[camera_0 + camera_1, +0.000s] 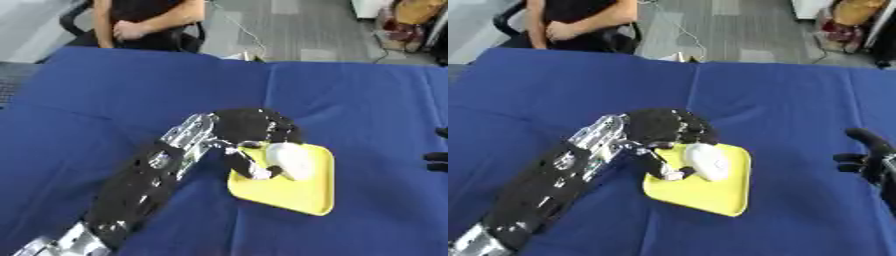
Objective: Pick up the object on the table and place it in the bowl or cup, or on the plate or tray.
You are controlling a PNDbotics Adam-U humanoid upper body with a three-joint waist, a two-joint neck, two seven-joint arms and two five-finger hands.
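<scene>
Left robot hand (249, 131), frame centre, fingers curled about white rounded object (291, 161) resting over yellow tray (302, 197) on blue surface (367, 100); advice: uncurl fingers gradually, lift straight clear; right robot hand (870, 157) idle, relaxed

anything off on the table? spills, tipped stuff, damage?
Nothing stands out. The white object sits on the yellow tray, which lies flat on the blue tablecloth. The left hand is curled beside the object; the right hand idles at the right edge.
</scene>
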